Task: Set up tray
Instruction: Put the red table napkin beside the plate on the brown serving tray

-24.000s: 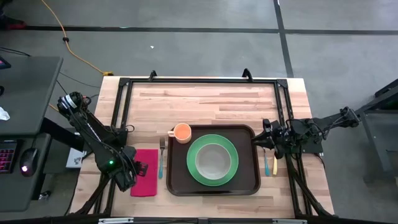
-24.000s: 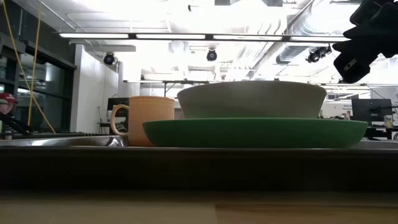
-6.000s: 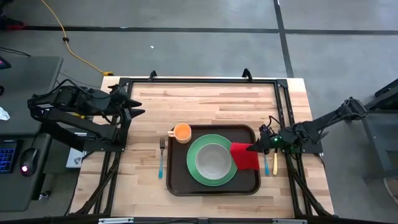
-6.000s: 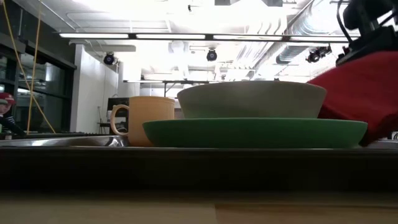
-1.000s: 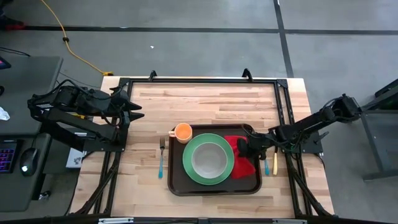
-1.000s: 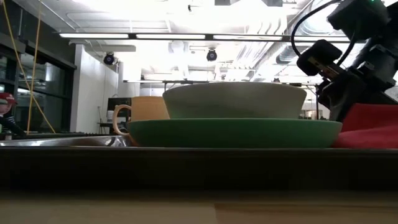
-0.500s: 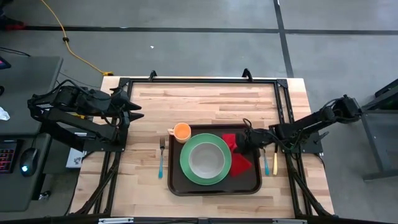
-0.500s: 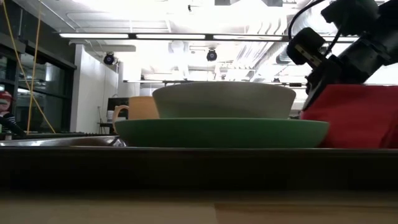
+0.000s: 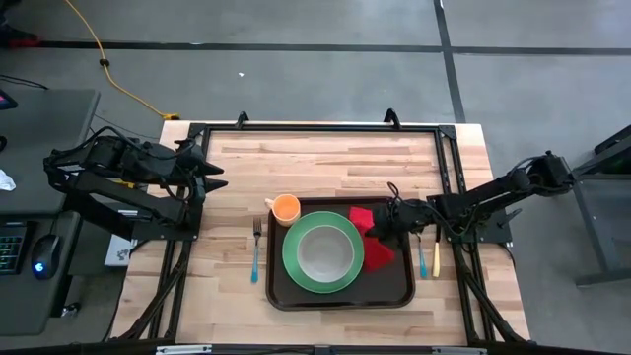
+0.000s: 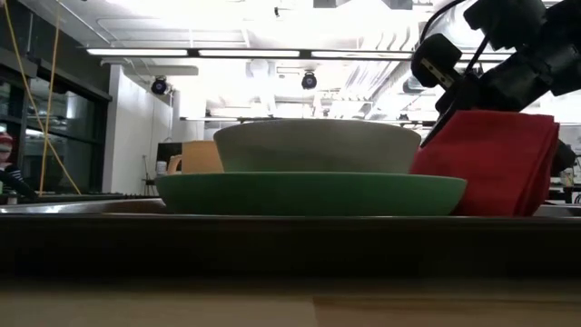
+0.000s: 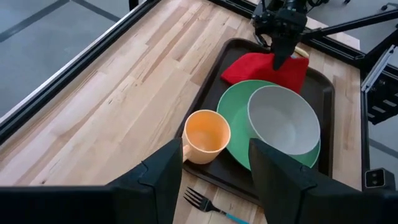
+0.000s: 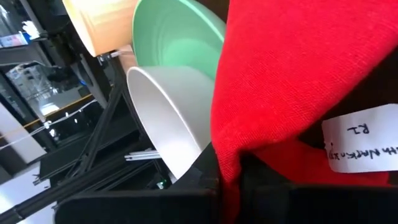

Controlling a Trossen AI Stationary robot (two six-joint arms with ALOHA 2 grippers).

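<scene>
Tray (image 9: 277,294): dark brown, rounded corners, raised rim

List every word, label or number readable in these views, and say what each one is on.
White tag on the red napkin: handwriting, roughly "R1" on one line with a longer line beneath it, too blurred to read for certain.
No other text can be read on the tray, the plate, the bowl, the cup or the arms.
</scene>
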